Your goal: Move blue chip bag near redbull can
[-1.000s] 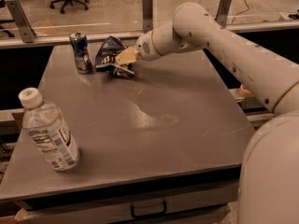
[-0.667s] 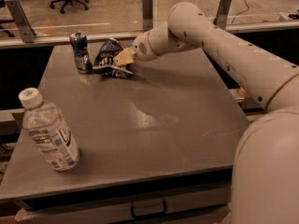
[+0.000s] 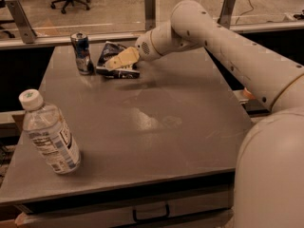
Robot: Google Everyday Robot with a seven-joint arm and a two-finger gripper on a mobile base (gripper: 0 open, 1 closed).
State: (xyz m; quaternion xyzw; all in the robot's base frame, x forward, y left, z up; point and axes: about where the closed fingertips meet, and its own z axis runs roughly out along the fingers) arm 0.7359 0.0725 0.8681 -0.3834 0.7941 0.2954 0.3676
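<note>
Hand (image 3: 112, 64) at bag (image 3: 109, 50), right of can (image 3: 82, 54)

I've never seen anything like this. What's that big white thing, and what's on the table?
That white thing is a robot arm on a rolling base; its body fills the lower right corner. The one picture looks down across a grey table. The arm ends in a gripper, its pinching hand, which lies over a blue chip bag at the far side; it is open and does not grip the bag. Just left of the bag stands a redbull can. Nearer, on the left, stands a water bottle.
</note>
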